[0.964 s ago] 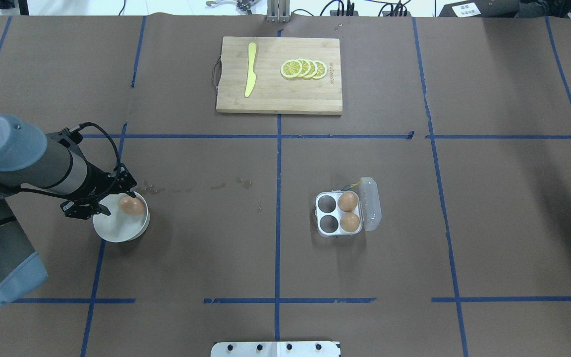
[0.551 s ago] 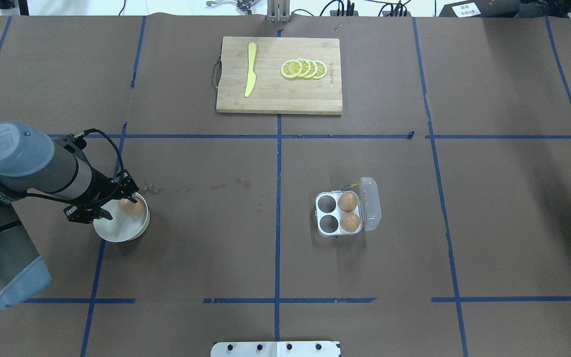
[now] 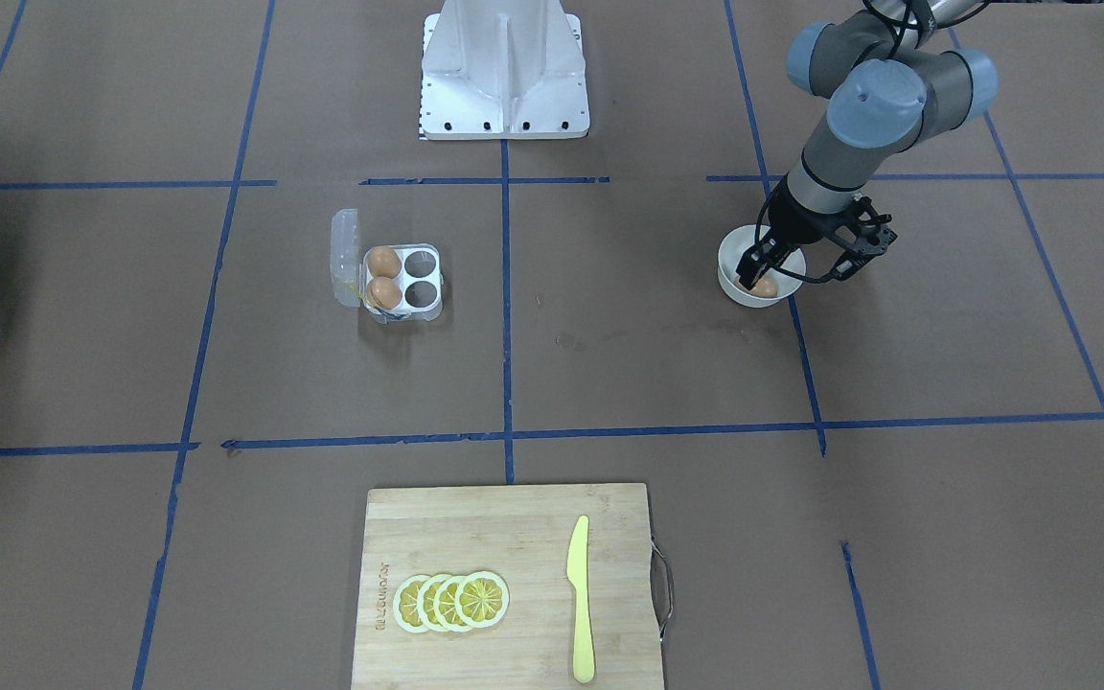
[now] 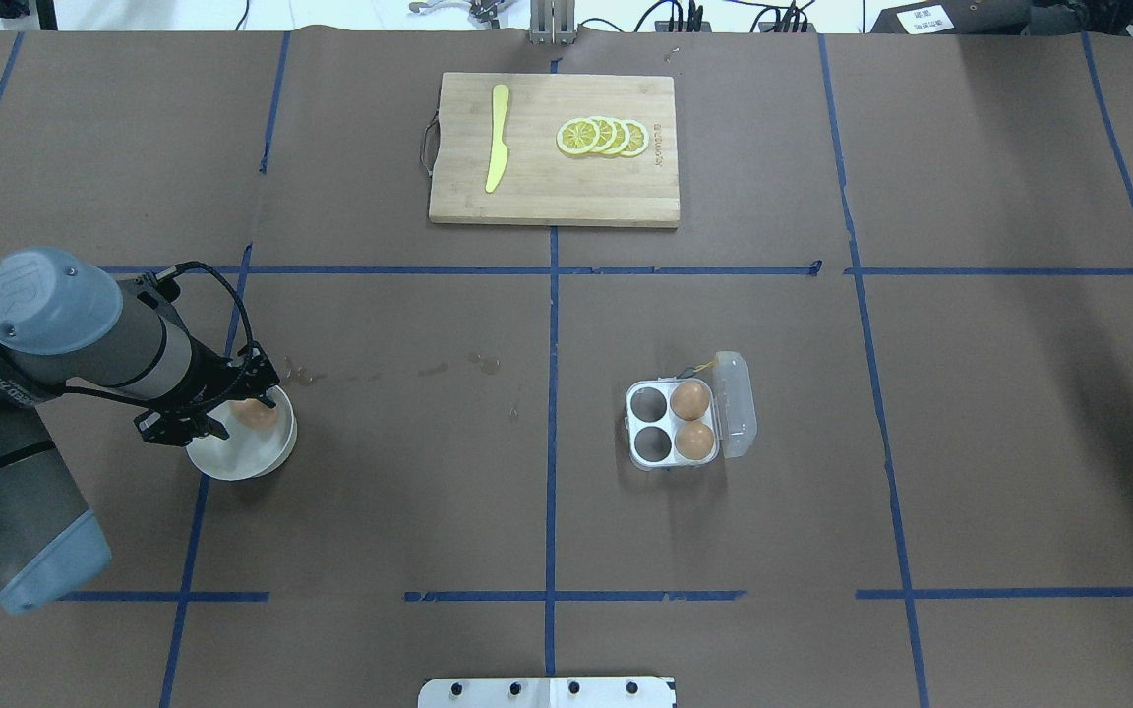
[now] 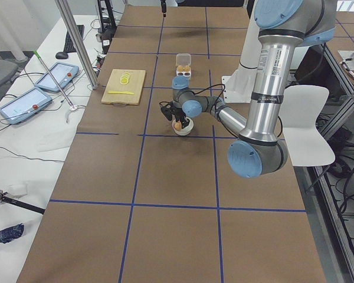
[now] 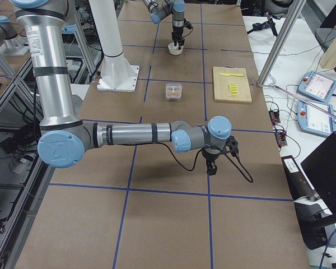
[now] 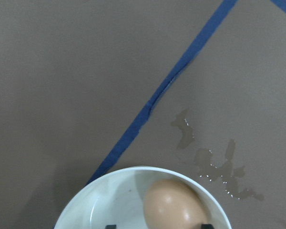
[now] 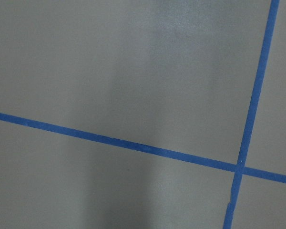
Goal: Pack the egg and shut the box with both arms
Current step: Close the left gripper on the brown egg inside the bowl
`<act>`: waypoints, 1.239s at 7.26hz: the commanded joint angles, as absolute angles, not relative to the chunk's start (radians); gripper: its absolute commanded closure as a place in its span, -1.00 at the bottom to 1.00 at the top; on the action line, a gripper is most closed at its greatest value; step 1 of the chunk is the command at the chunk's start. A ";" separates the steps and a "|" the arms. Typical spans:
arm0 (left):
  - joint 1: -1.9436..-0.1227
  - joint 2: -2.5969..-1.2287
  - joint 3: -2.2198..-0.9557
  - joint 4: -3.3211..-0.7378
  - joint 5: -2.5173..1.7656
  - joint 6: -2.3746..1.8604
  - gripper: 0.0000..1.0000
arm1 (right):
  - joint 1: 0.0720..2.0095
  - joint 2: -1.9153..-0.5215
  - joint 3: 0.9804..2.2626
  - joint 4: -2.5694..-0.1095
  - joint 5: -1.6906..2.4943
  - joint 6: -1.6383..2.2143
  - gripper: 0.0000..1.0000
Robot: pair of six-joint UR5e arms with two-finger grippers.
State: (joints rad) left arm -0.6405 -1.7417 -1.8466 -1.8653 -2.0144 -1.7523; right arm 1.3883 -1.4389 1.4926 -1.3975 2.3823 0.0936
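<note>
Left fingers (image 3: 754, 261) are down in the white bowl (image 4: 232, 462), spread open either side of the egg (image 7: 174, 206), nothing squeezed yet. Across the bench (image 4: 429, 492), the box (image 4: 670, 425) holds two eggs (image 4: 690, 400), two cells free, lid (image 4: 739, 408) flung back. Right fingers: wide open. Grab, carry, drop in and close are all ahead.

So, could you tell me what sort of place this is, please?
Probably a robotics lab: robot arms at a table gridded with blue tape, plus control tablets on the side bench.
</note>
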 commanded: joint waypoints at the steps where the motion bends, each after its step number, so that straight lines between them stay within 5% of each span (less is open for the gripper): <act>1: -0.640 -1.743 -1.844 -1.865 -2.014 -1.752 -0.28 | 1.388 -1.439 1.493 -1.397 2.382 0.094 -1.00; 5: -0.634 -1.766 -1.812 -1.865 -1.982 -1.744 -0.26 | 1.388 -1.439 1.488 -1.397 2.382 0.094 -1.00; 6: -0.634 -1.764 -1.812 -1.865 -1.982 -1.743 -0.11 | 1.388 -1.440 1.488 -1.397 2.382 0.094 -1.00; 7: -0.634 -1.764 -1.813 -1.865 -1.980 -1.744 0.57 | 1.388 -1.440 1.488 -1.397 2.384 0.094 -1.00; 8: -0.634 -1.763 -1.812 -1.865 -1.980 -1.743 1.00 | 1.388 -1.440 1.488 -1.397 2.384 0.094 -1.00; 9: -0.635 -1.763 -1.821 -1.864 -1.980 -1.740 1.00 | 1.388 -1.440 1.488 -1.397 2.384 0.094 -1.00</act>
